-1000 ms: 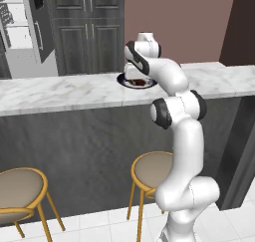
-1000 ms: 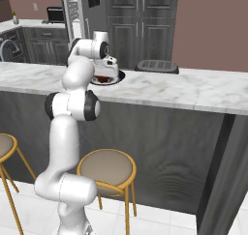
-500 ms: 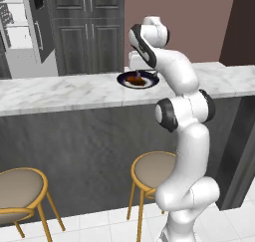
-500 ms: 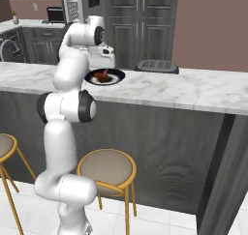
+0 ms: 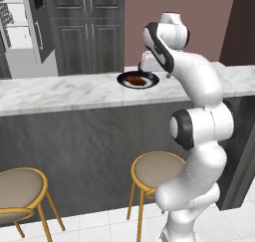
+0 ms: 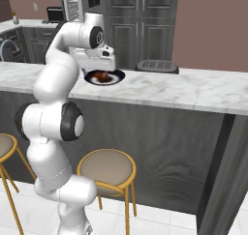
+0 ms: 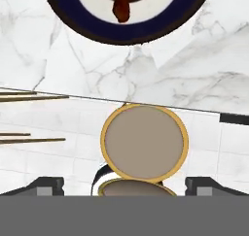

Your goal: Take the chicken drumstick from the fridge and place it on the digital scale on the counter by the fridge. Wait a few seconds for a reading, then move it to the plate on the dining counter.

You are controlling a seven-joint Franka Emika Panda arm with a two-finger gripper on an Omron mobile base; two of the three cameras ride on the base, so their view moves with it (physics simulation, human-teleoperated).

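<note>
While the arm rises over the dining counter (image 5: 60, 92), its gripper (image 6: 99, 65) hangs just above the near edge of the plate (image 5: 151, 78), and its two dark fingertips (image 7: 46, 185) stand far apart at the two bottom corners of the hand view, with nothing between them; the jaws are spread wide and empty. The chicken drumstick (image 5: 134, 80) lies on the plate, apart from the fingers: in the hand view it shows as a glossy reddish-brown tip (image 7: 121, 7) at the top, on the plate's pale middle inside a dark blue band and a darker rim. The plate sits on the white marble top close to its far edge, ahead of the hand. Below the hand, past the counter's edge, a round stool (image 7: 144, 142) with a beige seat and a yellow ring stands on the white tiled floor; a second stool (image 5: 17, 191) stands further to the left in the left base view. Beyond the counter, a flat dark device (image 6: 156, 66) rests on the marble to the right of the plate in the right base view, well apart from the gripper. Far behind, the open fridge (image 5: 20, 32) shows white shelves. No writing, brand or label can be read on any of these things.
</note>
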